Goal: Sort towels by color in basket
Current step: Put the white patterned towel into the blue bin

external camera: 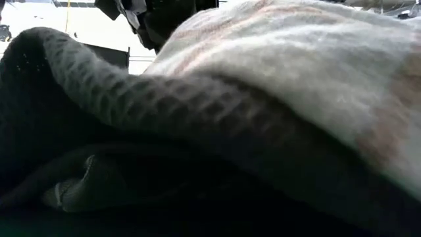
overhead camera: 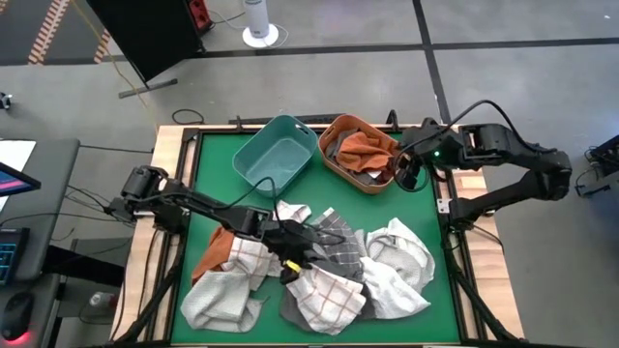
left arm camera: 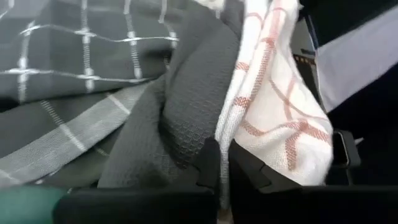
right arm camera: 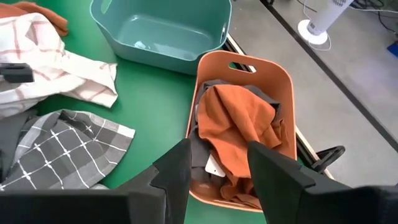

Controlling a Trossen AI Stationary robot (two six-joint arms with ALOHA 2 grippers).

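Just below the teal basket [overhead camera: 274, 155], left gripper [overhead camera: 286, 242] is clamped on a red-checked white towel [left arm camera: 180, 118] for sorting; right gripper [right arm camera: 217, 163] hangs half-open over the orange basket [right arm camera: 283, 81]

grey tiled floor [overhead camera: 503, 135] around the table, white fan [overhead camera: 258, 21] on it (desk with keyboard [overhead camera: 8, 256] alongside)
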